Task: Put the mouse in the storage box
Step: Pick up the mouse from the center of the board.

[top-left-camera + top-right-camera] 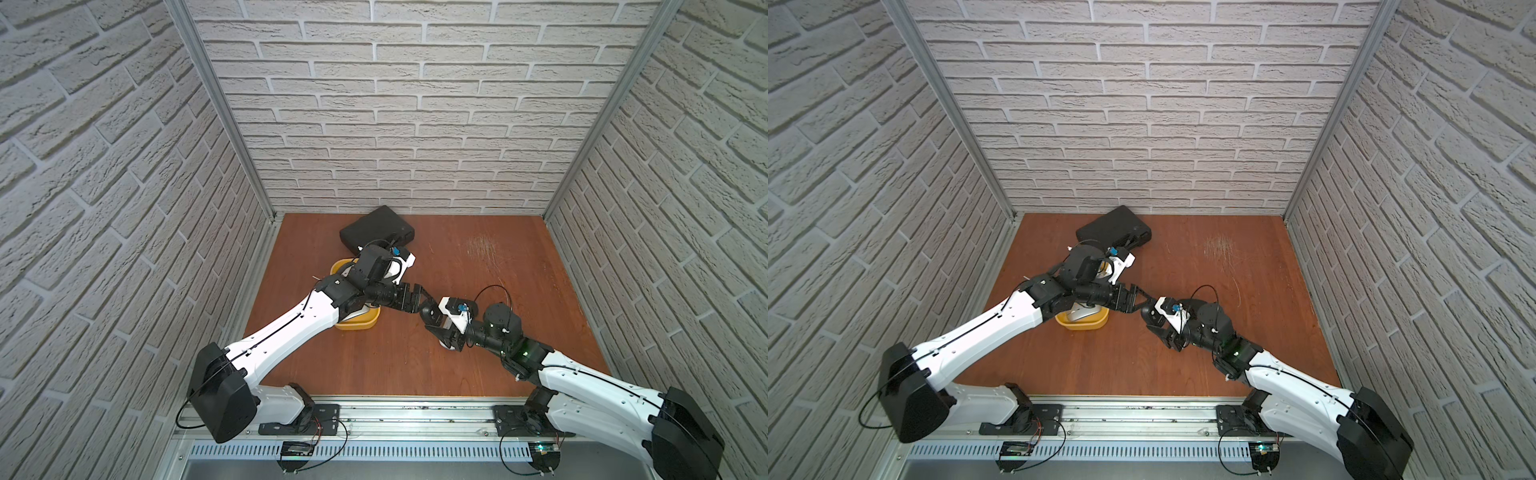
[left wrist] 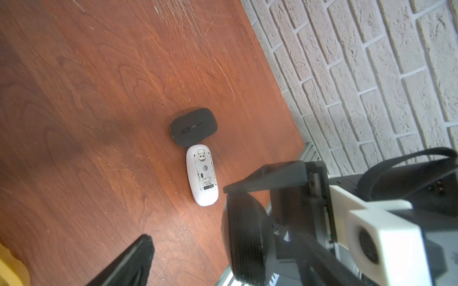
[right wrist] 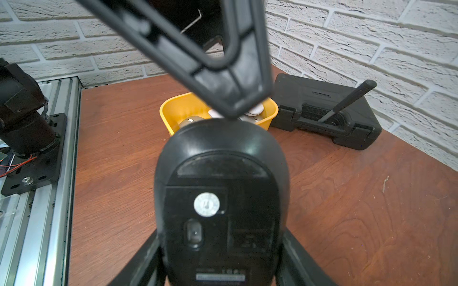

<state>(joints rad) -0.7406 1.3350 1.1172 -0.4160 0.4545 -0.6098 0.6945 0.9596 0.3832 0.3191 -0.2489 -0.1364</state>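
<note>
My right gripper [image 3: 220, 247] is shut on the black mouse [image 3: 220, 188], held above the table with its underside toward the right wrist camera. In both top views the mouse [image 1: 429, 312] hangs right of the storage box [image 1: 357, 326], a yellow tub with several mice in it [image 3: 173, 109]. My left gripper [image 2: 193, 250] is open, and the mouse's far end [image 2: 247, 237] stands edge-on beside one of its fingers [image 2: 133, 260]. A left finger [image 3: 223, 81] reaches over the mouse's tip. Whether it touches cannot be told.
A flat black mouse [image 2: 193, 126] and an upside-down white mouse [image 2: 202, 175] lie touching on the wooden table [image 1: 498, 291] under the right arm. A black hard case [image 1: 376, 230] stands behind the tub by the back wall. Brick walls close three sides.
</note>
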